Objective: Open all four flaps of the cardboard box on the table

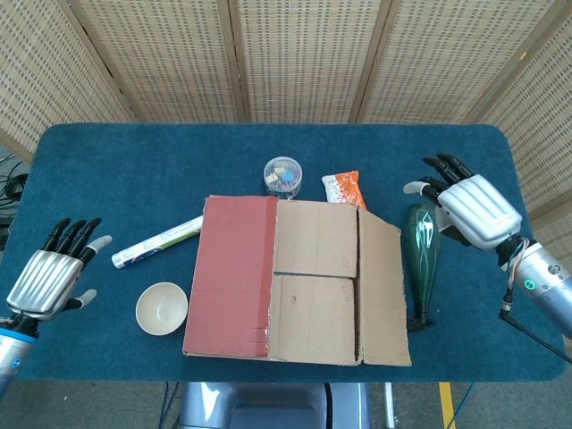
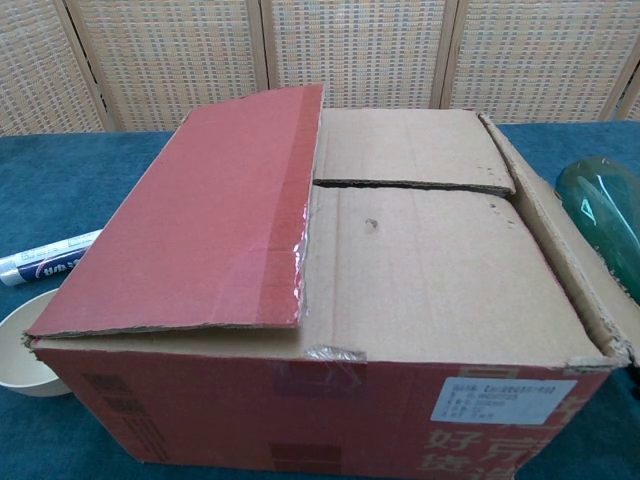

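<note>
The cardboard box stands mid-table. Its red left flap lies flat over the top, also seen in the chest view as the red flap. The far inner flap and the near inner flap lie closed. The right flap is folded outward and slopes down the box's right side. My right hand is open with fingers spread, well to the right of the box and touching nothing. My left hand is open near the table's left edge. Neither hand shows in the chest view.
A green glass bottle lies just right of the opened flap, also visible as the bottle. A white bowl and a white tube lie left of the box. A small jar and a snack packet sit behind it.
</note>
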Tool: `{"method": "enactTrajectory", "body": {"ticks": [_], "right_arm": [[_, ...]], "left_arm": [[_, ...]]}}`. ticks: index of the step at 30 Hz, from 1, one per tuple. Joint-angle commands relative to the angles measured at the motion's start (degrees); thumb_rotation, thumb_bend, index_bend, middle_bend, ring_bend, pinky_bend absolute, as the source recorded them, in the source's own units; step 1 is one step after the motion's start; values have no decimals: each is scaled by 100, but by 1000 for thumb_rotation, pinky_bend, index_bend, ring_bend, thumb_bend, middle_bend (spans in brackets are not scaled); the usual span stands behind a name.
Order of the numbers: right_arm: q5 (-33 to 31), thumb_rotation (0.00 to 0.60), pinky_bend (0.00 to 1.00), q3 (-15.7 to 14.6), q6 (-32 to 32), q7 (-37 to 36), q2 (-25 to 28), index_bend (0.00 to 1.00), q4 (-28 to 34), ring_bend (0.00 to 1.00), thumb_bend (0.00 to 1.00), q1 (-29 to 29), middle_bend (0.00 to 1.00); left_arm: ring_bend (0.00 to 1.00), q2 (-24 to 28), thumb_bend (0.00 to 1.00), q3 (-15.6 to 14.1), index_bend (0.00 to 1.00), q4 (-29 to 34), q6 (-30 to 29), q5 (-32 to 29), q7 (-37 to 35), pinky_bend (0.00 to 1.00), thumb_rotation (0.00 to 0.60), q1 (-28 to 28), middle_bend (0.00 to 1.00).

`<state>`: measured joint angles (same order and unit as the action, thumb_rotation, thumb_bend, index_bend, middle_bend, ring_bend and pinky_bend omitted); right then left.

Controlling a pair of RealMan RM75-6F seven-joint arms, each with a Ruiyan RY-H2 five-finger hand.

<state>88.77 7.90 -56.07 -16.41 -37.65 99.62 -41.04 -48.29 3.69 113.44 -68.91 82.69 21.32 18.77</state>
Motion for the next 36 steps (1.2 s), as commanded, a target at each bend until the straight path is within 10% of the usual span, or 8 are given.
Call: {"method": "enactTrajectory", "body": {"ticks": [1,16,29,36], "right_arm": [[-349,600,32,37,-98,399,-1,156,265,0,1000,196,229],[-1558,600,32,-46,-1503,2334,-768,71,1006,0,1000,1328,147],[-1749,600,32,-142,-2220,2808,-1279,66,1039,0,1000,1978,139],[-1717,600,32,-163,-2450,2835,-1459,66,966,0,1000,2226,139]], "left_arm": [[46,341,243,125,166,120,424,336,-308,0,600,386,23],[41,950,318,723,166,254,1827,1276,-1774,0,600,1978,19],[42,465,332,888,174,-98,3069,1441,-2967,0,593,3281,19],[42,-65,333,907,204,-437,3501,1411,-3557,0,347,3909,26]]}}
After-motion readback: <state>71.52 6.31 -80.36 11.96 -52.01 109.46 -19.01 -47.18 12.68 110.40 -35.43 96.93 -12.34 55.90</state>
